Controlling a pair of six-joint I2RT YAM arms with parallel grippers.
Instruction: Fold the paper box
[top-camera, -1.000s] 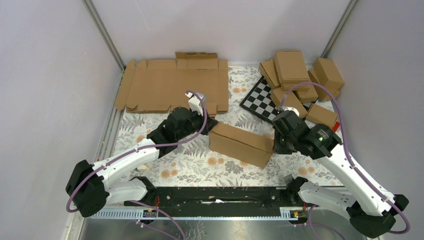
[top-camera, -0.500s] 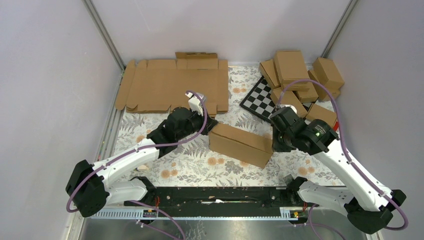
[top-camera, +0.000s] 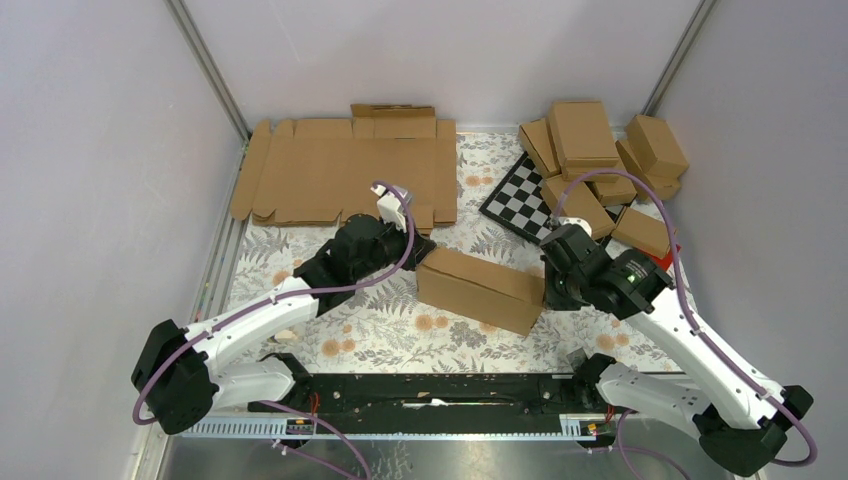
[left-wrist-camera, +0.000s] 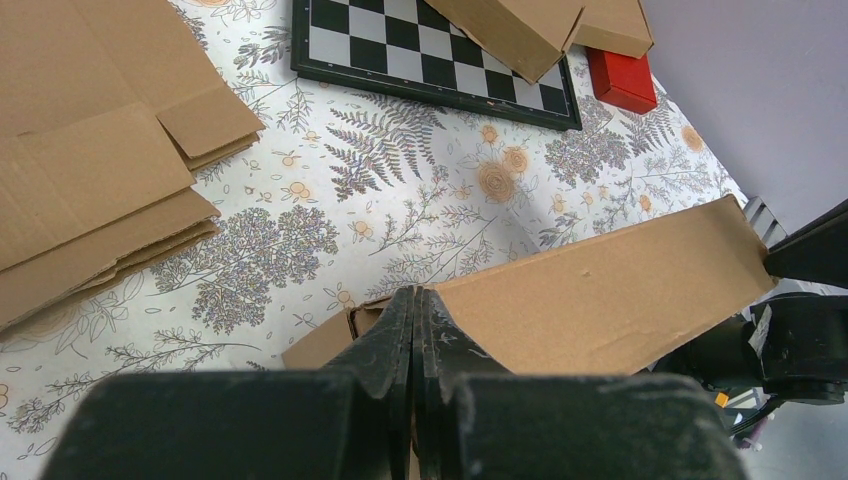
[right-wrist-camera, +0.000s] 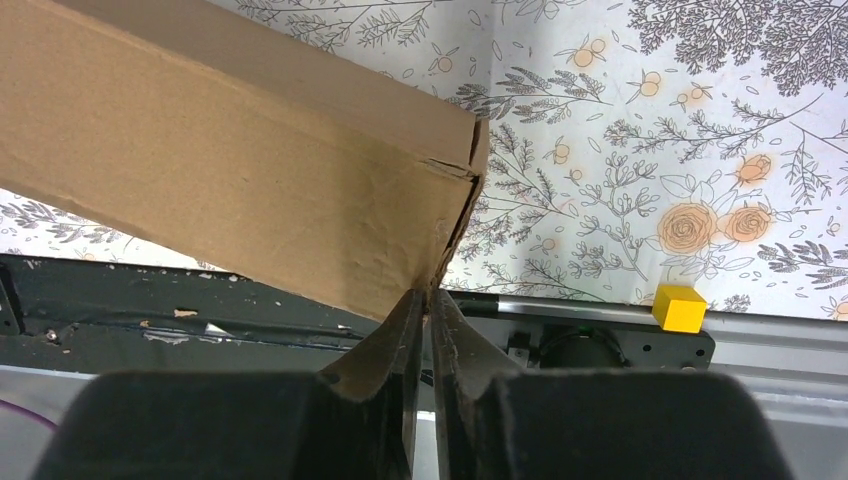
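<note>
- The box (top-camera: 482, 290) is lying closed mid-scene; the folding is looking nearly finished.
- The left gripper (left-wrist-camera: 415, 300), jaws closed, is pressing its 9 o'clock end.
- The right gripper (right-wrist-camera: 430, 300) is apparently pinching the 3 o'clock end wall.
- The next move is probably calling for a gentle inward squeeze to seat the flaps.

Paper box (top-camera: 480, 290) is matt brown corrugated cardboard, dented and creased near one corner. Flat blanks (top-camera: 340, 180) are the same matt cardboard, with layered edges showing. Table cover (top-camera: 380, 330) has a matt floral print. Right gripper (right-wrist-camera: 430, 293) looks like matt black plastic, dusty and scuffed. Red block (left-wrist-camera: 620, 80) looks smooth.
</note>
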